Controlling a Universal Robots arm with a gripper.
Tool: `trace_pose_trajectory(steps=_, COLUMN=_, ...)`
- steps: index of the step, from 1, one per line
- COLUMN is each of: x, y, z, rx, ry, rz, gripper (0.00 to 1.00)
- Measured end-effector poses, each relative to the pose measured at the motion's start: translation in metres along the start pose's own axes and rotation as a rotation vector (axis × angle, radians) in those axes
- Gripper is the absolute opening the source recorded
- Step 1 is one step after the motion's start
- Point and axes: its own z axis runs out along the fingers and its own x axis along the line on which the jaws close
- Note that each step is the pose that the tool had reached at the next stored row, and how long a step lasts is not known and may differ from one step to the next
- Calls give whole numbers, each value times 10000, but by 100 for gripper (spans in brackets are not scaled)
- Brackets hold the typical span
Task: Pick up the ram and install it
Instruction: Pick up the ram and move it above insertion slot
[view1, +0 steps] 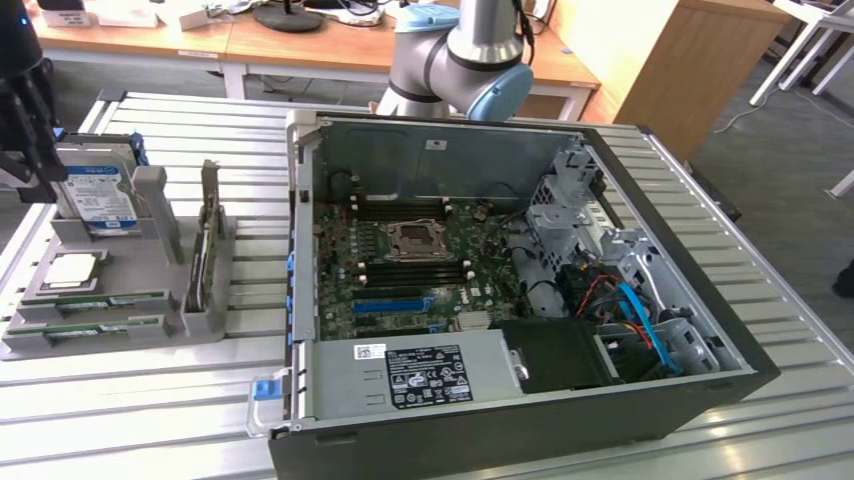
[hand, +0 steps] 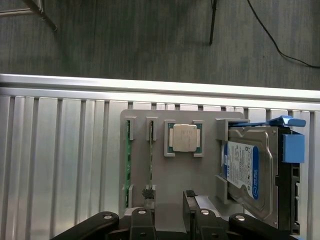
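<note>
Two green ram sticks (hand: 128, 165) (hand: 150, 160) stand on edge in slots of the grey holder (hand: 165, 185); in the exterior view they lie along its front (view1: 100, 300). My gripper (hand: 168, 202) hangs above the holder, open, with nothing between its fingers. One fingertip (hand: 148, 194) lines up over the end of the second stick. In the exterior view the dark gripper (view1: 30, 160) is at the far left, over the holder's back. The open computer case (view1: 694, 300) shows the motherboard (view1: 400, 290) with its memory slots (view1: 414, 262).
The holder also carries a square silver processor (hand: 184, 137), a hard drive with a blue-and-white label (hand: 245, 170) and an upright card (view1: 207, 240). All stands on a slatted metal table (view1: 160, 420). The arm's base (view1: 467, 70) rises behind the case.
</note>
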Motion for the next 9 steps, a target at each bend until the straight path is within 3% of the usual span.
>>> trace_pose_trajectory(steps=9, x=0, y=-2, z=37, rx=0, ry=0, rz=0, gripper=36)
